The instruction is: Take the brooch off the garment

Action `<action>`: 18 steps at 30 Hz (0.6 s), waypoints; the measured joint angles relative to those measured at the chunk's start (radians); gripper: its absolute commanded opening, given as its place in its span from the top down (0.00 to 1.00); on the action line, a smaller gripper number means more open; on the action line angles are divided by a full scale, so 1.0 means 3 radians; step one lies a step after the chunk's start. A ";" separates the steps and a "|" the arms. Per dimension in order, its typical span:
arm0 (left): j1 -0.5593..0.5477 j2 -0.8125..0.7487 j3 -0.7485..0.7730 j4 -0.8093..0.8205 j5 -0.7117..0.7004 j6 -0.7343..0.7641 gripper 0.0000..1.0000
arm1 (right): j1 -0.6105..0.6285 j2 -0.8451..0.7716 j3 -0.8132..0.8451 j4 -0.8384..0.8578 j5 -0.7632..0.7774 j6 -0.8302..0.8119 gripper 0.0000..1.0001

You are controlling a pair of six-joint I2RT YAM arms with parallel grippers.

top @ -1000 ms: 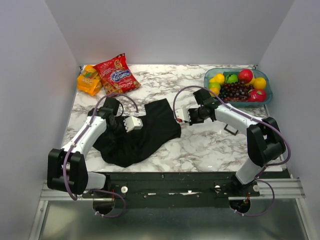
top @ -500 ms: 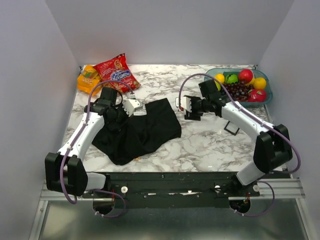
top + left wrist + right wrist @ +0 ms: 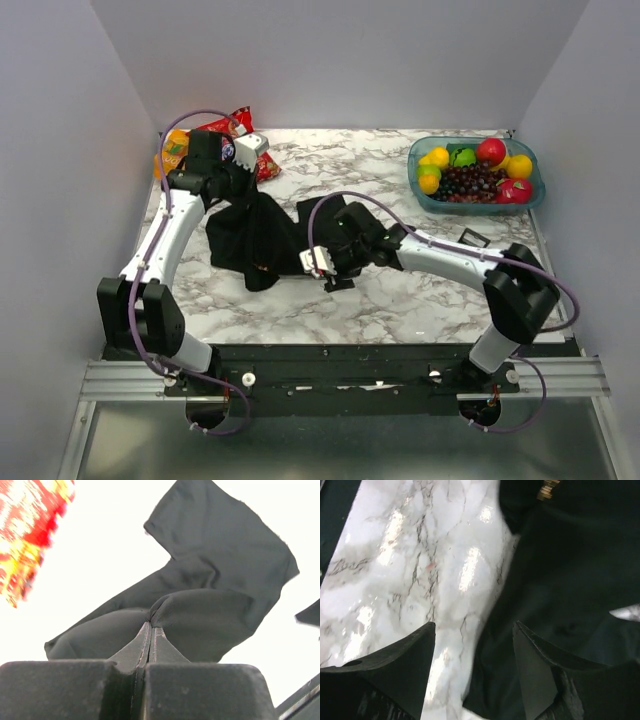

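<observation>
The garment (image 3: 262,235), a black T-shirt, hangs from a pinched fold at the back left and trails onto the marble. My left gripper (image 3: 240,178) is raised there. In the left wrist view its fingers (image 3: 150,625) are shut on a fold of the garment (image 3: 215,580). My right gripper (image 3: 325,272) hovers low at the shirt's near right edge. Seen from the right wrist, the right gripper (image 3: 474,627) is open and empty, straddling the edge of the garment (image 3: 570,580). The brooch (image 3: 547,489) glints gold on the cloth at the top of that view, well ahead of the fingertips.
A red snack bag (image 3: 236,122) and an orange packet (image 3: 170,155) lie at the back left, partly behind the left arm. A teal bowl (image 3: 418,190) of fruit stands at the back right. A small black square tray (image 3: 470,238) sits just behind the right forearm.
My left gripper has lifted the garment up and toward the back left. My right gripper has opened and swung from the middle right down to the shirt's near edge.
</observation>
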 measured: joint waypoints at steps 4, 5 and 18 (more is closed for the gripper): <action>0.0088 0.0327 0.0329 0.0047 0.0146 -0.0139 1.00 | 0.0084 0.0423 0.0136 0.0294 0.0118 0.0221 0.28; 0.0100 0.0409 0.0383 0.0043 0.0174 -0.0169 1.00 | 0.0090 0.0491 0.0170 0.0359 0.0161 0.0264 0.28; 0.0127 0.0515 0.0444 -0.0076 0.0387 -0.0474 1.00 | 0.0238 0.1190 0.0788 0.0913 0.0885 0.0678 0.49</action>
